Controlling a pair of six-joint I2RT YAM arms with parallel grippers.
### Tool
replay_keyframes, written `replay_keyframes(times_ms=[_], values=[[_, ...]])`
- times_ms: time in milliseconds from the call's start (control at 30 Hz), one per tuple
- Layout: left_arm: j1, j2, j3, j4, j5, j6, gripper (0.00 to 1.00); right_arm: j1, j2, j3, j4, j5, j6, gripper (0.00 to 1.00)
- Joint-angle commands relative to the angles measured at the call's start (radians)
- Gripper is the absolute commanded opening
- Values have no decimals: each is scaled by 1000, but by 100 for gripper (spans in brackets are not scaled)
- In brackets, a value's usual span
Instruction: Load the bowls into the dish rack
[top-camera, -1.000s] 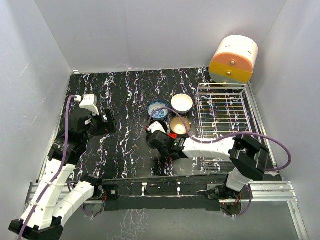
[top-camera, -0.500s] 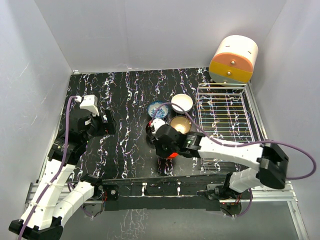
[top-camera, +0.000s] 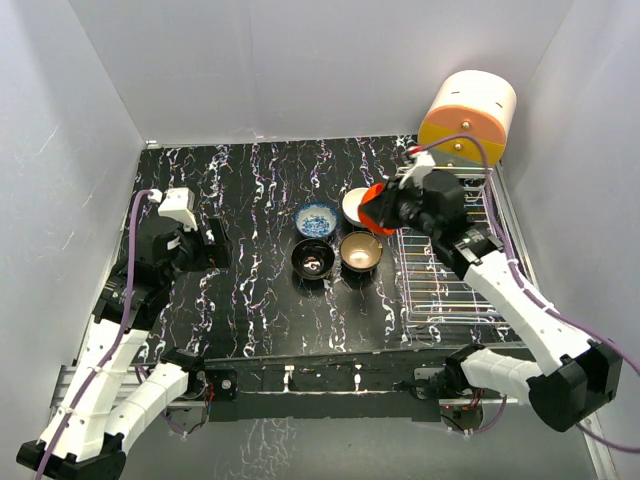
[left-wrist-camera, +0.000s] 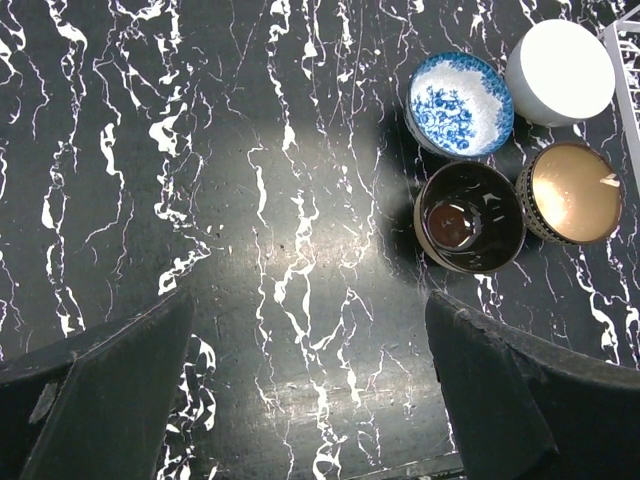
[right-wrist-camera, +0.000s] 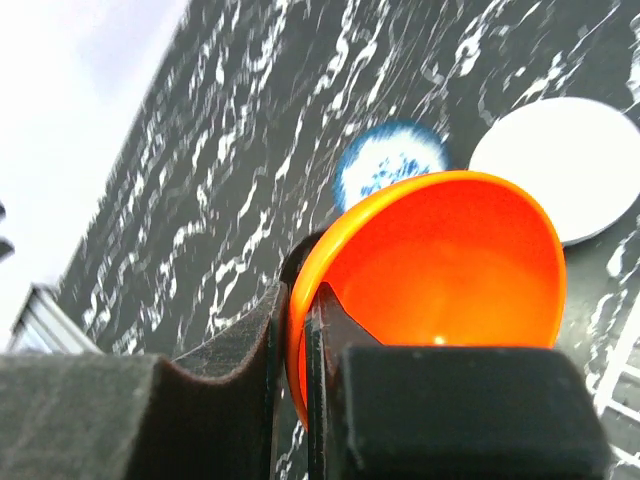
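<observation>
My right gripper (top-camera: 388, 208) is shut on the rim of the red bowl (top-camera: 372, 206) and holds it tilted in the air at the left edge of the silver wire dish rack (top-camera: 450, 250). In the right wrist view the red bowl (right-wrist-camera: 450, 270) takes up the middle of the frame, its rim pinched in my gripper (right-wrist-camera: 298, 330). The white bowl (top-camera: 353, 203), the blue-and-white bowl (top-camera: 317, 220), the black-inside bowl (top-camera: 313, 259) and the tan-gold bowl (top-camera: 360, 252) sit on the table left of the rack. My left gripper (left-wrist-camera: 310, 400) is open and empty, above bare table left of the bowls.
An orange-and-cream drum-shaped box (top-camera: 467, 118) stands behind the rack at the back right. Grey walls close in the black marbled table (top-camera: 250, 190) on three sides. The rack holds no bowls that I can see.
My right arm has lifted the red bowl from the table near the black-inside bowl and carried it up and back-right to the rack's left edge. The left arm has not moved.
</observation>
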Motion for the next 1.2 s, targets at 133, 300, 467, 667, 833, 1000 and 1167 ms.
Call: replay_keyframes(times_ms=[133,300,467,667,833,1000,1167], values=[[-3,11,64,-7,32,28,97,-473,-16,-176,563,-460,297,8],[-3,8,67,-19,32,34,97,-599,30,-292,825,-535,476,8],[-3,1,64,-24,26,34,97,-661,67,-362,935,-515,522,8],[-3,18,67,-22,33,37,97,-764,193,-443,1171,-568,646,8],[-3,27,72,-22,29,41,97,-769,326,-473,1353,-605,723,8],[-3,32,69,-23,26,40,97,-769,413,-490,1489,-616,801,8],[-2,36,67,-19,28,39,97,-769,478,-505,1545,-597,840,8]])
